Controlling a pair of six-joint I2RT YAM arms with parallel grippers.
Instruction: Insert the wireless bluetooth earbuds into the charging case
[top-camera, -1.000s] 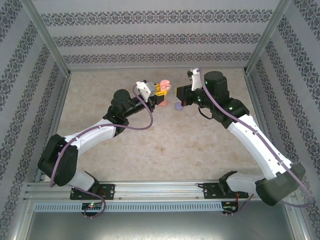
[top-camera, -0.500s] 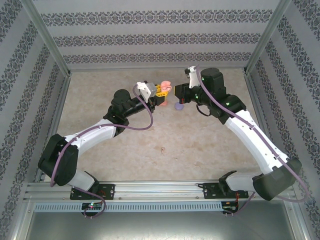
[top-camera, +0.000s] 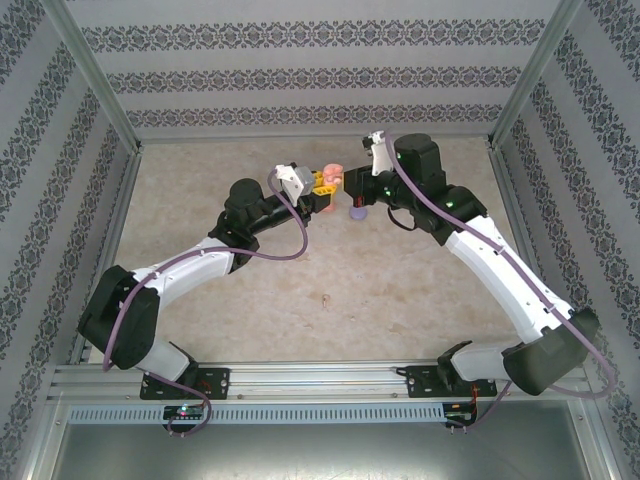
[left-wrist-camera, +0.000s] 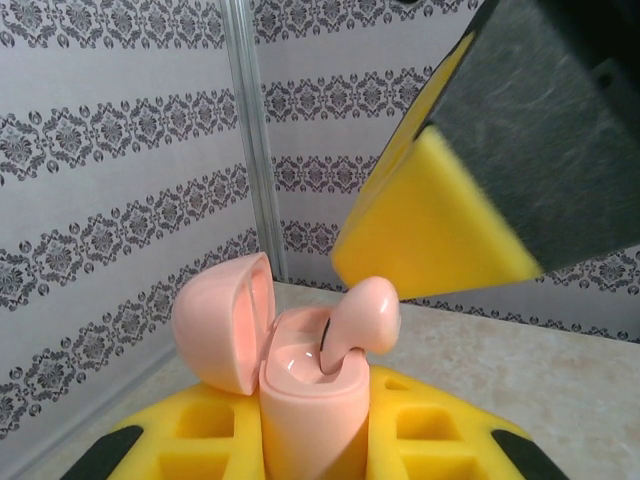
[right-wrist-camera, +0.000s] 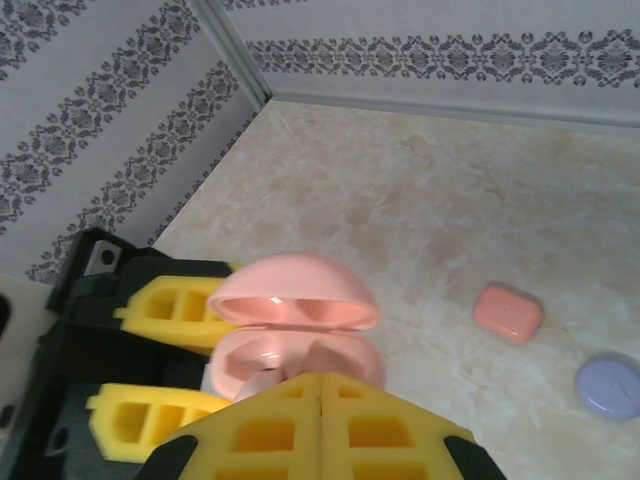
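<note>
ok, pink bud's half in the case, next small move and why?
Probably ease the shut right gripper straight down to press the pink earbud home. Its stem sits in a socket of the open pink case, which the left gripper holds upright, but its head sticks out above the rim, just under the right gripper's pad.

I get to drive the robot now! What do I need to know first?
Left pincer: shut on the open pink case.
Right pincer: shut, holding nothing, tip right above the case.
Pink earbud: stem in a slot, head sticking out, not seated yet.
Coral case and purple case: lying on the table.
Left to do: press that earbud fully in. The slot beside it looks empty.
</note>
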